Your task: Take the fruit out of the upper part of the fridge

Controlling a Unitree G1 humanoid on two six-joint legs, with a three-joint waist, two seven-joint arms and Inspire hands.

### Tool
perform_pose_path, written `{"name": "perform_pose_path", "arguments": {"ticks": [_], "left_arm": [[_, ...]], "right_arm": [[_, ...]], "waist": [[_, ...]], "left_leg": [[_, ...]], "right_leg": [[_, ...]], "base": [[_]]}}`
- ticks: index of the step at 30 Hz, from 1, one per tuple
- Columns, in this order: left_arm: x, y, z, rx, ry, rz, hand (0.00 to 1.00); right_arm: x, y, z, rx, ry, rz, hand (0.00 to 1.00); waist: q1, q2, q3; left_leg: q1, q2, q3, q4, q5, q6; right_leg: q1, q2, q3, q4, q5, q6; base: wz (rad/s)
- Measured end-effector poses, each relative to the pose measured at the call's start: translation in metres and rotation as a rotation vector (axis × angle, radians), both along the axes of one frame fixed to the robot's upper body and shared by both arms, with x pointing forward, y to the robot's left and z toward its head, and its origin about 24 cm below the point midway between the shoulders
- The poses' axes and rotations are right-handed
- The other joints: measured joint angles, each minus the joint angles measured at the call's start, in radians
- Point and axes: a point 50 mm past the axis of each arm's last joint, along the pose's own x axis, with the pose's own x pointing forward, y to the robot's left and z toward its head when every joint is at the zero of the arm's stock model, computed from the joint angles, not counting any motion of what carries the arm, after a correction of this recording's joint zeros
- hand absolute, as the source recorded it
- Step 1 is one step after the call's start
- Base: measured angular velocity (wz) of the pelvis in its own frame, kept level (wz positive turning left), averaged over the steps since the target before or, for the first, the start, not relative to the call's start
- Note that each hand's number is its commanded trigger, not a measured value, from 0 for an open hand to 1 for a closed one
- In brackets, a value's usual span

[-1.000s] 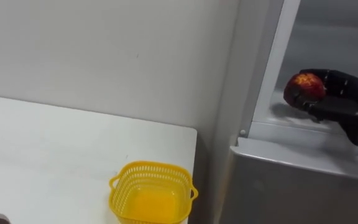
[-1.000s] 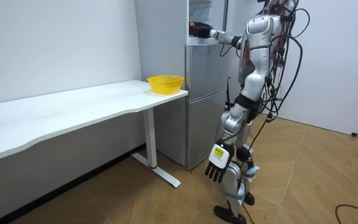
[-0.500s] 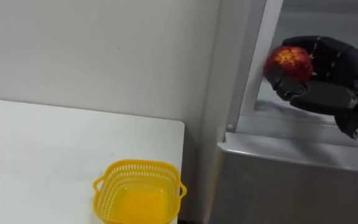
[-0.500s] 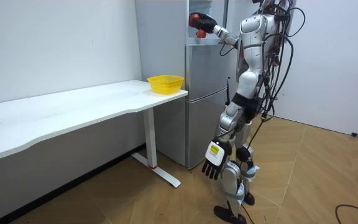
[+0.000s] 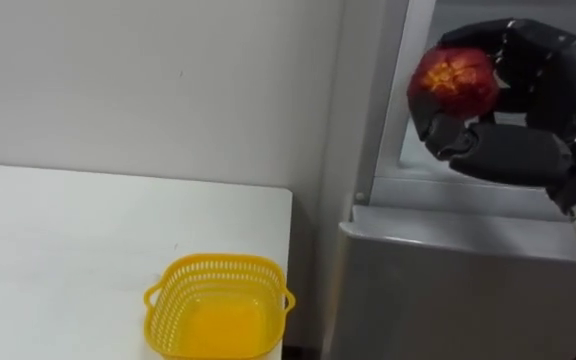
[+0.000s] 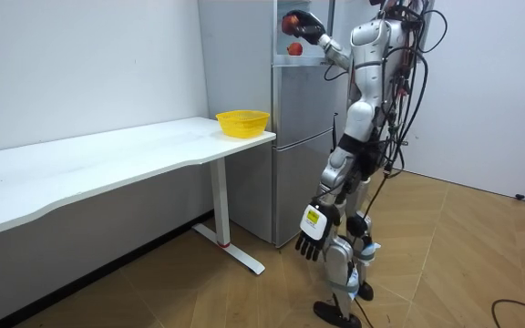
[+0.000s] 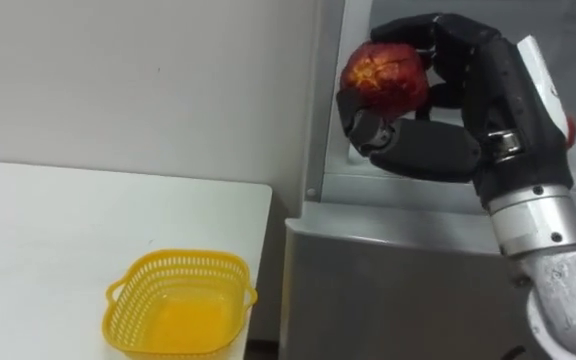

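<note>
Lower left, the yellow basket (image 5: 218,320) stands at the white table's (image 5: 68,230) edge beside the fridge (image 5: 448,290), probably to receive the red apple (image 5: 455,82), which the right hand (image 5: 513,150), fingers curled round it, holds up at upper right before the open upper compartment; the left hand (image 6: 312,244) hangs slack and empty.

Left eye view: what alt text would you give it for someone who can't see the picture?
A black robotic right hand grips a red apple in front of the open upper compartment of a grey fridge, at the upper right. Lower down, an empty yellow basket sits on a white table, near the edge beside the fridge.
</note>
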Motion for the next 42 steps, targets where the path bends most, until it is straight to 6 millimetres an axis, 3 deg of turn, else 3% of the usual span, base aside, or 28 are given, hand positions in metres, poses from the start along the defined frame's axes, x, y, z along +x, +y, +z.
{"name": "perform_pose_path", "arguments": {"ticks": [3, 8, 14, 20, 25, 28, 32, 36, 42], "left_arm": [[0.001, -0.001, -0.001, -0.007, 0.004, 0.003, 0.0], [0.001, -0.002, -0.001, -0.017, -0.003, -0.005, 0.0], [0.006, 0.0, -0.001, -0.035, -0.02, -0.017, 0.0], [0.011, 0.003, 0.001, -0.027, -0.027, -0.03, 0.0], [0.017, 0.003, 0.001, -0.032, -0.038, -0.036, 0.0], [0.021, 0.004, 0.001, -0.04, -0.042, -0.04, 0.0], [0.019, 0.002, 0.001, -0.049, -0.031, -0.059, 0.0], [0.021, 0.002, 0.0, -0.067, -0.024, -0.061, 0.0], [0.025, 0.013, 0.004, -0.053, -0.004, -0.109, 0.0]], "right_arm": [[-0.006, 0.005, -0.001, -0.016, -0.005, 0.021, 1.0], [-0.012, 0.029, -0.005, -0.135, -0.015, 0.093, 1.0], [-0.019, 0.051, -0.008, -0.28, -0.039, 0.154, 1.0], [-0.022, 0.07, -0.015, -0.34, -0.019, 0.243, 1.0], [-0.022, 0.079, -0.017, -0.385, -0.016, 0.271, 1.0], [-0.023, 0.086, -0.02, -0.42, -0.01, 0.287, 1.0], [-0.021, 0.097, -0.029, -0.487, 0.026, 0.338, 1.0], [-0.015, 0.102, -0.039, -0.552, 0.071, 0.336, 1.0], [-0.004, 0.114, -0.07, -0.67, 0.167, 0.315, 1.0]], "waist": [[0.008, -0.001, -0.0002], [0.026, -0.017, -0.0021], [0.075, -0.068, -0.0057], [0.09, -0.071, 0.001], [0.114, -0.052, 0.0146], [0.124, -0.05, 0.0162], [0.142, -0.056, 0.0143], [0.172, -0.063, 0.0178], [0.21, -0.097, 0.0194]], "left_leg": [[0.004, 0.0, 0.003, -0.001, 0.0, 0.0], [0.014, 0.0, 0.008, -0.005, 0.0, 0.0], [0.013, -0.001, 0.007, -0.007, 0.0, 0.0], [-0.001, -0.003, -0.003, -0.008, 0.0, 0.0], [-0.004, -0.002, -0.007, -0.018, -0.002, 0.002], [-0.003, -0.002, -0.016, -0.015, -0.001, 0.002], [-0.001, -0.004, -0.027, -0.003, -0.001, 0.002], [-0.002, -0.004, -0.028, 0.0, -0.001, 0.002], [-0.026, -0.005, -0.054, 0.001, -0.001, 0.002]], "right_leg": [[-0.001, 0.002, 0.007, 0.0, 0.0, 0.0], [0.001, 0.004, 0.026, -0.009, 0.0, 0.0], [0.005, 0.007, 0.021, -0.01, 0.0, 0.0], [0.004, 0.003, 0.0, -0.007, 0.002, 0.002], [0.003, 0.002, -0.012, -0.002, 0.002, 0.002], [0.003, 0.001, -0.026, 0.006, 0.002, 0.002], [0.009, 0.0, -0.035, 0.006, 0.002, 0.002], [0.008, -0.003, -0.053, 0.006, 0.002, 0.002], [0.003, -0.002, -0.072, 0.006, 0.001, 0.003]], "base": [[-0.05], [-0.07], [0.01], [0.07], [0.04], [0.06], [0.07], [0.02], [0.1]]}}
